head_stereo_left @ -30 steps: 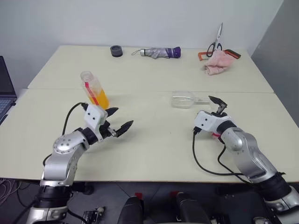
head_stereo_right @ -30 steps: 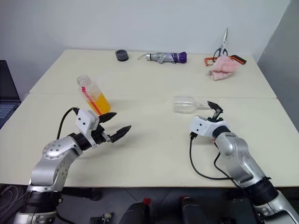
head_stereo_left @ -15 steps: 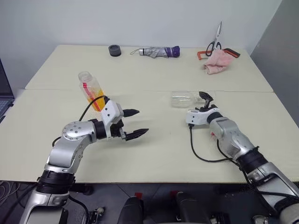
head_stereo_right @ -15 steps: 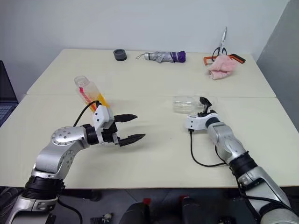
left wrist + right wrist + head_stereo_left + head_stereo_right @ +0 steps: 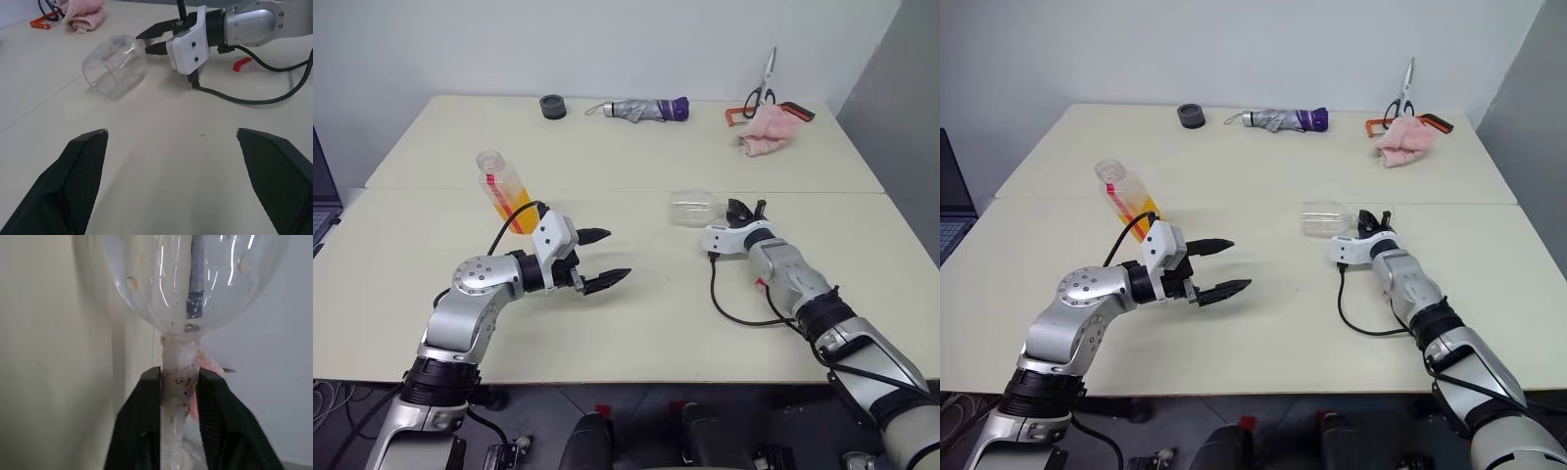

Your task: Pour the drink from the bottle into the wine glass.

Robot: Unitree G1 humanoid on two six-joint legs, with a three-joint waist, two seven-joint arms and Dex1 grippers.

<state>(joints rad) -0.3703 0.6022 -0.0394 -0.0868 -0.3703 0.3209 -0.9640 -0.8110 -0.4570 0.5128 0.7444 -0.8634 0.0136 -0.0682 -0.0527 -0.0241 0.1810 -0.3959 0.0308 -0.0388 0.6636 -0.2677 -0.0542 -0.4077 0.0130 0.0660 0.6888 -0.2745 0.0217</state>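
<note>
The bench (image 5: 636,323) is wide and cream-coloured, with a seam running across it between a far half and a near half.

On the near half, to the left, stands the bottle (image 5: 504,190). It is upright but leaning a little, and the orange drink (image 5: 513,209) fills its lower part. The cap is not on it, as far as I can see.

The left end effector (image 5: 603,258) hovers above the bench just in front of the bottle and a little to its right. Its two black fingers are spread wide apart and hold nothing. It points toward the middle of the bench.

The wine glass (image 5: 695,209) lies on its side close to the seam, on the right half of the bench, well apart from the bottle. Its open bowl faces the left side and its stem points to the right. It looks empty.

The right end effector (image 5: 179,382) is at the stem of the wine glass. In the right wrist view its two fingers (image 5: 146,426) are closed on the stem, one on each side, just below the bowl.

At the far edge of the bench there are a folded umbrella (image 5: 641,109) with a purple end, a small dark round object (image 5: 552,106), a pink cloth (image 5: 765,128), and scissors (image 5: 766,80) standing beside the cloth. An orange-handled tool (image 5: 741,115) lies next to the cloth, partly hidden by it.
</note>
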